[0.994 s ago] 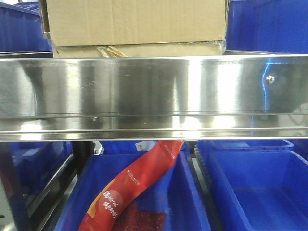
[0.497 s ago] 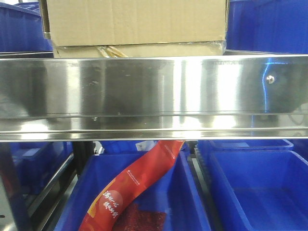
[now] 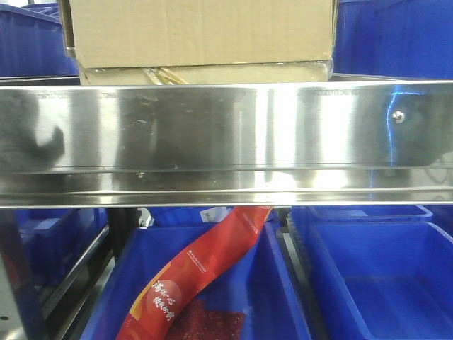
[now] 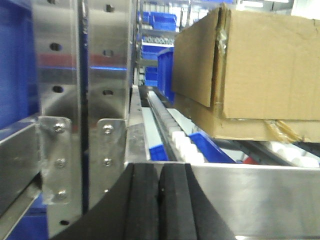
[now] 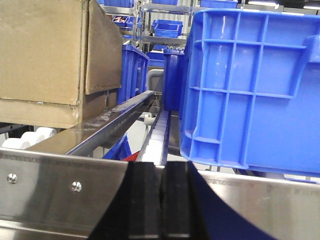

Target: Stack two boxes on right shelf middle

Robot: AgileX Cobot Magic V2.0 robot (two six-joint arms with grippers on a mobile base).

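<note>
While the boxes are sitting stacked:
Surroundings: blue bins (image 3: 393, 39) are flanking them; the steel rail (image 3: 226, 134) is hiding their base.
Boxes: tall box (image 3: 202, 32) is resting on flat box (image 3: 205, 74), on the shelf.
Fingers: left (image 4: 159, 200) and right (image 5: 161, 200) are pressing shut, holding nothing.

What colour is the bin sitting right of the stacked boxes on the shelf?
Blue: the plastic bin shows best in the right wrist view.

Open lane at 12 o'clock between stacked boxes (image 5: 47, 60) and blue bin (image 5: 250, 90); steel rail (image 3: 226, 142) blocks low approach.
</note>
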